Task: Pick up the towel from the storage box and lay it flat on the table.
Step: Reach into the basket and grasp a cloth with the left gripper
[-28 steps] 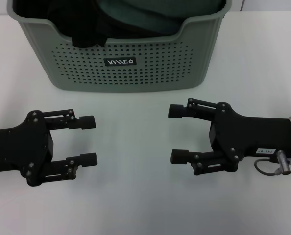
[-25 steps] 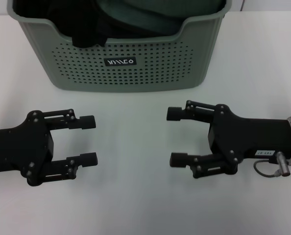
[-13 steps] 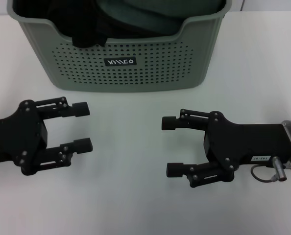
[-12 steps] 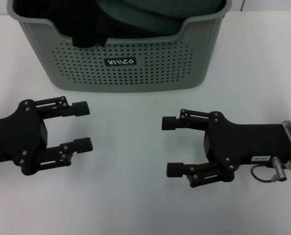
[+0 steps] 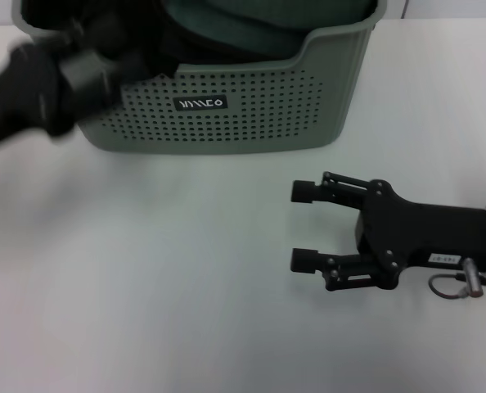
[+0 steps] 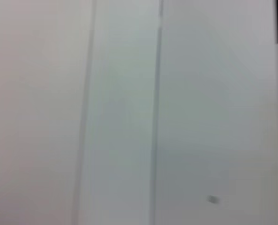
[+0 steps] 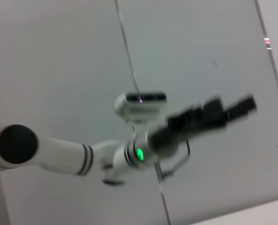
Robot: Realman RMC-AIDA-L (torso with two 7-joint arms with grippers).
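Observation:
The storage box (image 5: 251,123) stands at the back of the white table (image 5: 186,278). The dark green towel (image 5: 235,24) lies bunched inside it, on its right side. My left gripper (image 5: 128,59) is a motion-blurred dark shape raised in front of the box's left rim. The right wrist view also catches that left gripper (image 7: 232,108) in the air, its two fingers blurred into one dark shape, open and holding nothing. My right gripper (image 5: 302,226) rests low over the table in front of the box's right side, open and empty.
Black fabric (image 5: 149,41) fills the left part of the box beside the towel. A dark label with a white logo (image 5: 200,103) marks the box's front wall. The left wrist view shows only a pale blurred surface.
My left arm has swung up and back from the table to the box's left rim. The right gripper has slid a little to the right and its fingers have stayed wide open.

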